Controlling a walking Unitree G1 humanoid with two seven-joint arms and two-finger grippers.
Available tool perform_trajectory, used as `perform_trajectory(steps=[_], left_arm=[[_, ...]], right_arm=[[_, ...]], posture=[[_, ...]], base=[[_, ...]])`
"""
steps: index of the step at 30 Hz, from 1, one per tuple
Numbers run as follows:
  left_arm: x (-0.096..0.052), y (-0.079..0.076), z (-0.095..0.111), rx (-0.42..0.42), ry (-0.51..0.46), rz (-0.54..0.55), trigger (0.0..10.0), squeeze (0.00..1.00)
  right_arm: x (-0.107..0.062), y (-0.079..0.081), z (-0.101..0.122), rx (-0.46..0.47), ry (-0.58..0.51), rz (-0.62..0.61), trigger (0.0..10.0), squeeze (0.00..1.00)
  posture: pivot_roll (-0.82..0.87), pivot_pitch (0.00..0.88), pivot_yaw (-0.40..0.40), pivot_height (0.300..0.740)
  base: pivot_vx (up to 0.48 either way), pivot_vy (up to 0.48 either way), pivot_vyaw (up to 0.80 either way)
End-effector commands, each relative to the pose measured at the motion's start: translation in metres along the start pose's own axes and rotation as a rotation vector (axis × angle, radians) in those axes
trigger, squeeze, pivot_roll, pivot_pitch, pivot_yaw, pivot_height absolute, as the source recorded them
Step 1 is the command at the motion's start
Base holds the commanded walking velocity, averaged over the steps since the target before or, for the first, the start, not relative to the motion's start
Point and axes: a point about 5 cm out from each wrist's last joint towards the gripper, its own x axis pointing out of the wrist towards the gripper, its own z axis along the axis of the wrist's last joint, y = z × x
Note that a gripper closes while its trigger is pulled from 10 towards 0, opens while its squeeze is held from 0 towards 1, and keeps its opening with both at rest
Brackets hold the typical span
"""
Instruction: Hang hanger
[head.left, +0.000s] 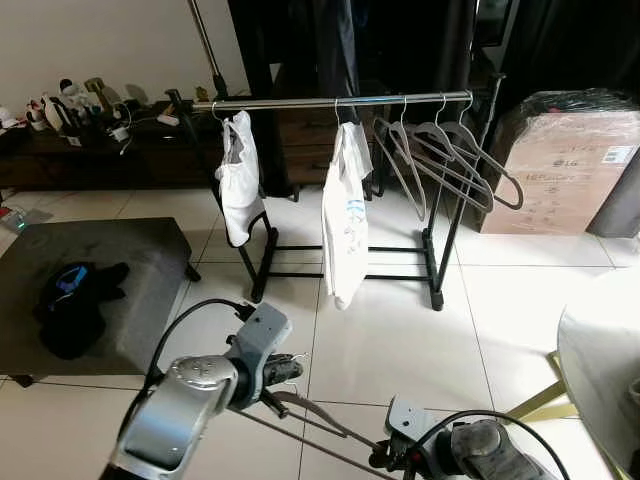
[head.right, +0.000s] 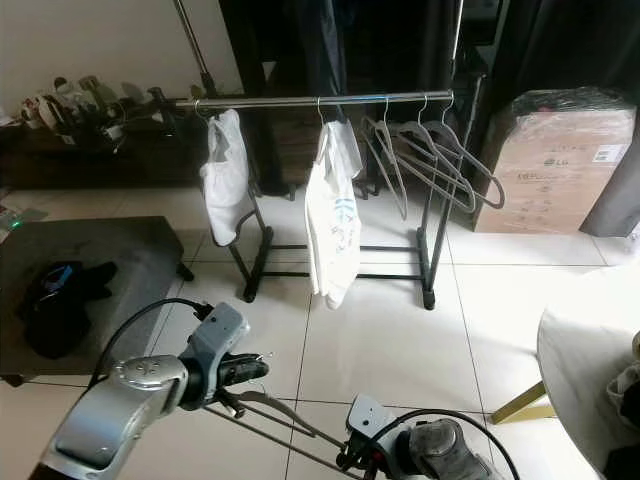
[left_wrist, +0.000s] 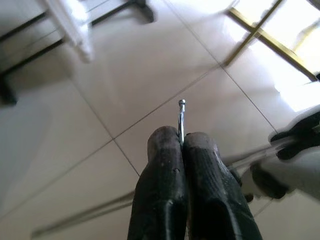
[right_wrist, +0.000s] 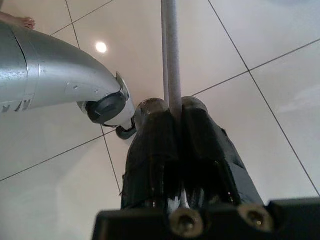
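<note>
A grey hanger is held low over the tiled floor between both grippers. My left gripper is shut on its thin metal hook, which pokes out between the fingertips. My right gripper is shut on the hanger's grey bar, close beside the left arm. Ahead stands a black garment rack with a silver rail. Two white shirts hang on it, and several empty grey hangers hang at its right end.
A low dark table with a black garment stands at the left. A wrapped cardboard box sits right of the rack. A round table edge with a gold leg is at near right. White tiles lie before the rack.
</note>
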Motion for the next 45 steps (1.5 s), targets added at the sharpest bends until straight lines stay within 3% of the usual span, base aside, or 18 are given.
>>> perform_trajectory(steps=[1,7,12,15,30,42,43,44,45], left_arm=[[-0.006,0.003,-0.003,0.068,-0.007,-0.063,0.0,0.0],[-0.019,-0.001,-0.013,0.248,-0.017,-0.279,0.0,0.0],[-0.021,-0.011,-0.011,0.314,-0.08,-0.398,0.0,0.0],[-0.022,-0.018,-0.013,0.382,-0.087,-0.468,0.0,0.0],[-0.026,-0.022,-0.021,0.559,-0.099,-0.631,0.0,0.0],[-0.023,-0.02,-0.018,0.592,-0.129,-0.63,0.0,0.0],[-0.022,-0.017,-0.019,0.612,-0.108,-0.598,8.0,0.0],[-0.022,-0.016,-0.019,0.617,-0.103,-0.587,8.0,0.0],[-0.021,-0.012,-0.018,0.608,-0.091,-0.549,10.0,0.0]], right_arm=[[0.002,0.003,-0.002,-0.005,0.011,0.018,0.0,0.0],[0.001,0.004,0.002,-0.048,0.001,0.036,0.0,0.0],[0.0,0.004,0.008,-0.126,-0.005,0.062,0.0,0.0],[-0.005,0.006,0.025,-0.175,-0.061,0.126,0.0,0.0],[-0.015,0.019,0.019,-0.246,-0.031,0.281,0.0,0.0],[-0.016,0.02,0.02,-0.254,-0.022,0.289,0.0,0.0],[-0.016,0.02,0.02,-0.254,-0.021,0.288,0.0,0.0],[-0.016,0.02,0.02,-0.254,-0.02,0.288,0.0,0.0],[-0.016,0.02,0.02,-0.254,-0.018,0.286,0.0,0.0]], posture=[[-0.01,0.12,0.095,0.74],[-0.01,0.119,0.094,0.74],[-0.01,0.118,0.091,0.74],[-0.02,0.12,0.087,0.74],[-0.03,0.122,0.08,0.74],[-0.03,0.122,0.08,0.74],[-0.03,0.124,0.08,0.74],[-0.03,0.124,0.08,0.74],[-0.02,0.124,0.081,0.74]], base=[[0.0,0.0,0.0],[0.0,0.0,0.0],[0.0,0.0,0.0],[0.0,0.0,0.0],[0.0,0.0,0.0],[0.0,0.0,0.0],[0.0,0.0,0.0],[0.0,0.0,0.0],[0.0,0.0,0.0]])
